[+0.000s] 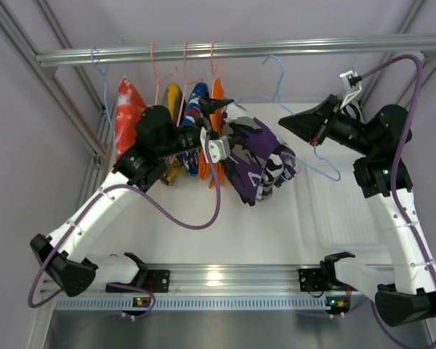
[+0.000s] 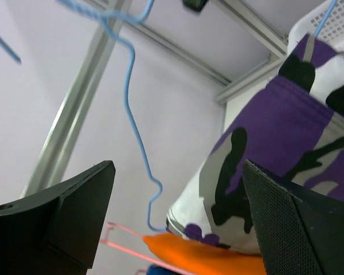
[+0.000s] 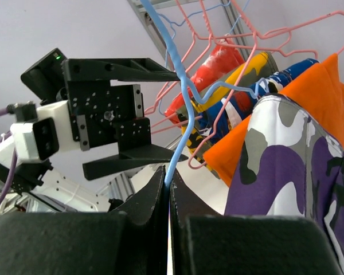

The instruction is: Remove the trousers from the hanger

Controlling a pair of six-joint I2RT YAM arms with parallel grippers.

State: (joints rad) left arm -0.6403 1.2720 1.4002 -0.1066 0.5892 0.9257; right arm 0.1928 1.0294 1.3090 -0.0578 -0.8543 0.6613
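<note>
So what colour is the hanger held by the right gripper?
Light blue hanger, clearest in the right wrist view.

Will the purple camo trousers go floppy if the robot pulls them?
Probably floppy: the camo trousers droop in soft folds over a blue hanger. Likely light, since thin wire carries them. They may slide off easily, though cloth could snag.

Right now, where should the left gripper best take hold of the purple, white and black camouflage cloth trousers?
Probably the near hanging fold of the camouflage trousers, coming from the left, where the open left gripper faces it. The cloth seems to drape over the blue wire hanger pinched by the right gripper, so that fold hangs free.
</note>
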